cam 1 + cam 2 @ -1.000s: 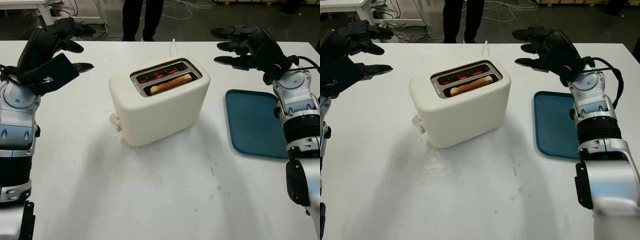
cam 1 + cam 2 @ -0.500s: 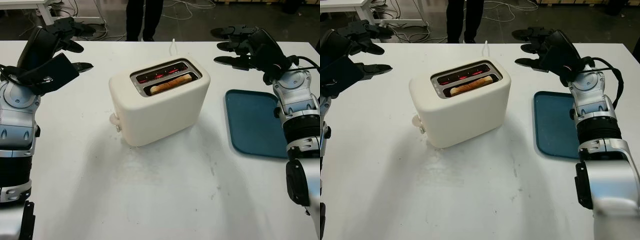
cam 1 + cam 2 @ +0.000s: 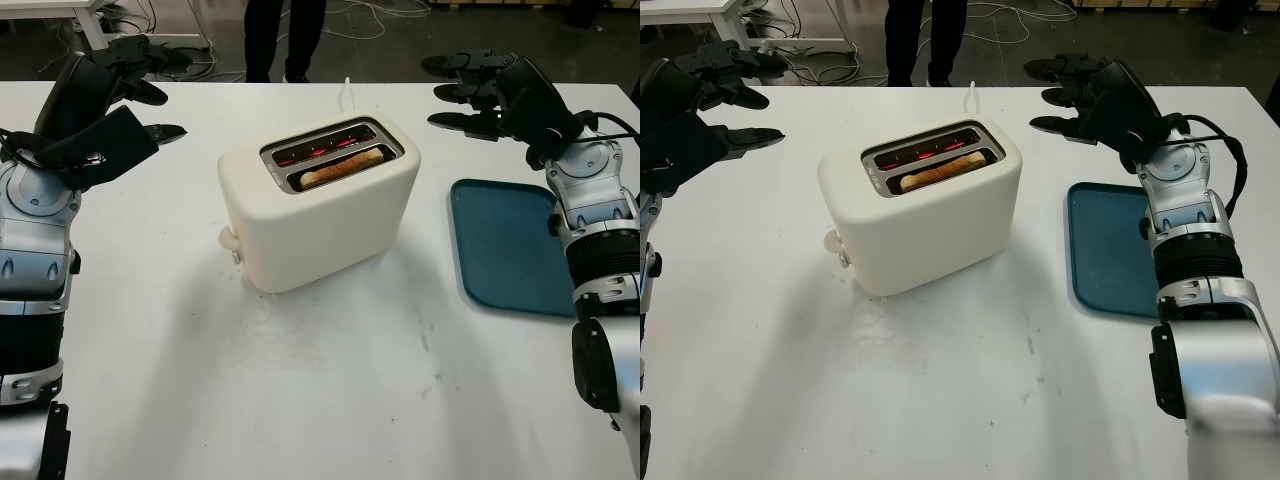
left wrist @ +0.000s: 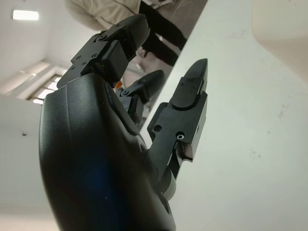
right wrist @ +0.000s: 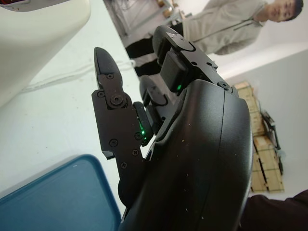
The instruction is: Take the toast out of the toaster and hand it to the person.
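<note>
Toast (image 3: 341, 166) sits in the toaster (image 3: 318, 203) (slots glowing red), mid-tabletop (image 3: 330, 380). Left hand (image 3: 100, 100) and right hand (image 3: 495, 95) hover released, far corners.

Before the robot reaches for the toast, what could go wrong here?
1. The toaster glows red in its far slot, so fingers entering beside the toast may meet hot parts.
2. Little toast stands above the slot, so the open right hand or left hand may slip.

Dark floor (image 3: 400, 40), tangled cables (image 3: 370, 15)
</note>
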You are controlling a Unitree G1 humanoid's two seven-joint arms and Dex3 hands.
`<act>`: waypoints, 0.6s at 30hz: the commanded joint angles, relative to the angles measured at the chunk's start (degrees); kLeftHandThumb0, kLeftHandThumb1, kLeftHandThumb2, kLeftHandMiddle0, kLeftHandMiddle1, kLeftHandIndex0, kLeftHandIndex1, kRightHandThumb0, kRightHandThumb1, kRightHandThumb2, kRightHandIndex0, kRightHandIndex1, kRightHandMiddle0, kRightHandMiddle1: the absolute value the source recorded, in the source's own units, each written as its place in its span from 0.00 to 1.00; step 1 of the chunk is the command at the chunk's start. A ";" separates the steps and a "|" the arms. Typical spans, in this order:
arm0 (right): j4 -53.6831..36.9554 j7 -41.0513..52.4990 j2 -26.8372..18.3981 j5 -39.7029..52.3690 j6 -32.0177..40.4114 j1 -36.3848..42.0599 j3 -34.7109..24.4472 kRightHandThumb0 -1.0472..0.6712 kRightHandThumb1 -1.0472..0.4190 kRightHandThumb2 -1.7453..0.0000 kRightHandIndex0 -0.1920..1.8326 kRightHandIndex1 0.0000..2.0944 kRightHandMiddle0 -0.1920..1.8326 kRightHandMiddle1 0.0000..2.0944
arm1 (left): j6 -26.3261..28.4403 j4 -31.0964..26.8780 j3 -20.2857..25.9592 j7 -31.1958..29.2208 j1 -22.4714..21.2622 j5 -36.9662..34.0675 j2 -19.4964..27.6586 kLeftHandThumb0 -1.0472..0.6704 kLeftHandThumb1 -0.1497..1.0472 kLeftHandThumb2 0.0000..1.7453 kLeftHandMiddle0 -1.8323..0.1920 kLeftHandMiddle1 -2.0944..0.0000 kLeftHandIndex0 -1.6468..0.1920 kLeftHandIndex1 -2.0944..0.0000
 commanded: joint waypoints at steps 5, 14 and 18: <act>-0.11 -0.29 -0.18 -0.02 -0.41 0.39 -0.05 0.42 0.09 0.97 0.39 0.00 0.38 0.00 | 0.53 -1.04 -0.25 -0.40 0.74 0.26 0.32 0.62 0.81 0.01 0.70 0.59 0.61 0.79; 0.10 -0.34 -0.14 -0.20 -0.47 0.31 0.10 0.42 0.09 0.96 0.39 0.00 0.38 0.00 | 0.71 -1.33 -0.30 -0.29 1.01 0.37 0.35 0.64 0.82 0.01 0.70 0.60 0.61 0.80; 0.54 -0.23 -0.10 0.11 -1.03 0.35 -0.10 0.42 0.09 0.96 0.39 0.00 0.38 0.00 | -0.23 -0.73 -0.02 -0.35 1.08 -0.24 0.23 0.63 0.82 0.01 0.70 0.60 0.61 0.81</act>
